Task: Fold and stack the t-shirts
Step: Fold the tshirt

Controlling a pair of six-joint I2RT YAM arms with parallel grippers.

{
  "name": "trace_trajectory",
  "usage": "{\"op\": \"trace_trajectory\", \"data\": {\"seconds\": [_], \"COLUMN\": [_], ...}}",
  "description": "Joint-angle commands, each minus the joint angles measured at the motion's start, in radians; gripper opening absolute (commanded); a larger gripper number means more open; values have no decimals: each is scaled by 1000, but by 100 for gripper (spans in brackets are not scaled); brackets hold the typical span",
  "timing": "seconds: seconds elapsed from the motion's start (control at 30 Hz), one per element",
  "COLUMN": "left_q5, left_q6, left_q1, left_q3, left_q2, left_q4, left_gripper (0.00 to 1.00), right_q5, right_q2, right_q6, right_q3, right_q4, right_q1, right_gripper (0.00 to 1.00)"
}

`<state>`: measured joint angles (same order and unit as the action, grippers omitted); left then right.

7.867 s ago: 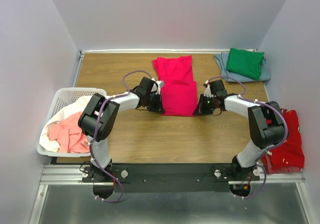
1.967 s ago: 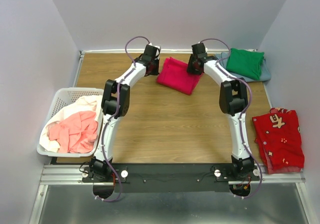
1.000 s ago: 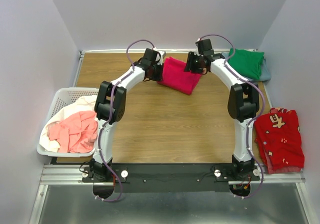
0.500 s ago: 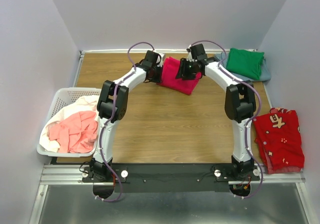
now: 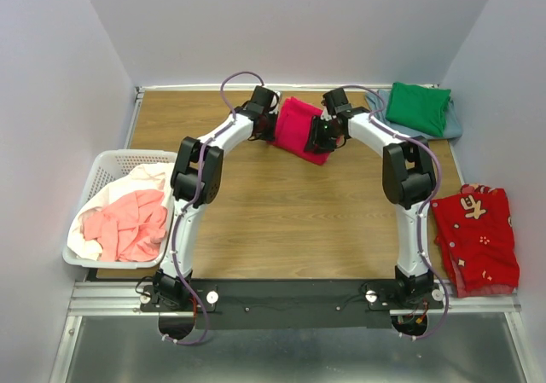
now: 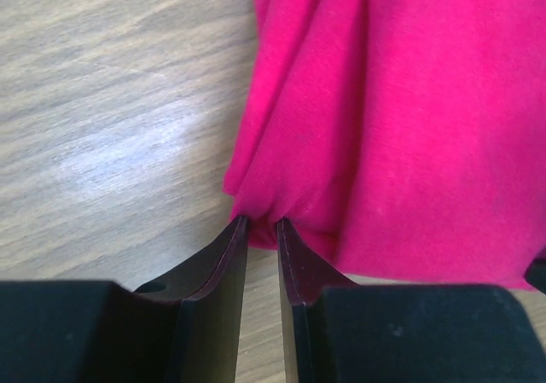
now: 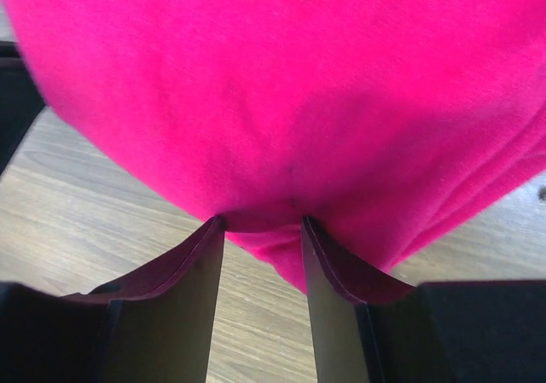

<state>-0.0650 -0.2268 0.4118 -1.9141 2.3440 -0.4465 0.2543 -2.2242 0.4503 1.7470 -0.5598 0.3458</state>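
The crimson-pink t-shirt [image 5: 298, 127] lies folded at the back middle of the wooden table [image 5: 281, 212]. My left gripper [image 5: 275, 124] is at its left edge. In the left wrist view that gripper [image 6: 262, 222] is slightly open at the edge of the crimson-pink t-shirt [image 6: 401, 127]. My right gripper [image 5: 321, 136] is at the shirt's right side. In the right wrist view it [image 7: 260, 222] is part open at the edge of the crimson-pink t-shirt [image 7: 290, 84], which bulges over its fingertips. A folded green t-shirt [image 5: 417, 107] lies on a grey-blue t-shirt [image 5: 453, 126] at the back right.
A white lattice basket [image 5: 103, 167] at the table's left holds a salmon-pink t-shirt [image 5: 126, 226] and a white t-shirt [image 5: 147, 178]. A red patterned cloth [image 5: 476, 239] lies off the table's right edge. The walls stand close behind and beside the table.
My right gripper has come down from the shirt's far right corner onto its right edge and opened. The shirt has been pushed together. The left gripper has also moved.
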Motion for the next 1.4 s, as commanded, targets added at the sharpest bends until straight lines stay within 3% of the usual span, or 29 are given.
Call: {"op": "trace_trajectory", "data": {"seconds": [0.0,0.37,0.9,1.17,1.37], "left_q5": [126,221,255,208,174], "left_q6": [-8,-14,3,23,41], "left_q1": [-4,-2,4,5,13], "left_q3": [-42,-85,-79,13,-6], "left_q2": [61,120,101,-96,-207], "left_q4": [-81,-162,-189,-146,-112], "left_gripper": [29,29,28,24,24], "right_q5": [-136,-286,-331,-319,-290], "right_q2": [-49,-12,28,70,115], "right_q6": [10,-36,-62,-62,-78], "right_q3": [-12,-55,-73,-27,58], "right_q4": [-179,-282,-296,-296,-293], "right_q1": [-1,-14,-73,-73,-73], "right_gripper": [49,49,48,47,47]}}
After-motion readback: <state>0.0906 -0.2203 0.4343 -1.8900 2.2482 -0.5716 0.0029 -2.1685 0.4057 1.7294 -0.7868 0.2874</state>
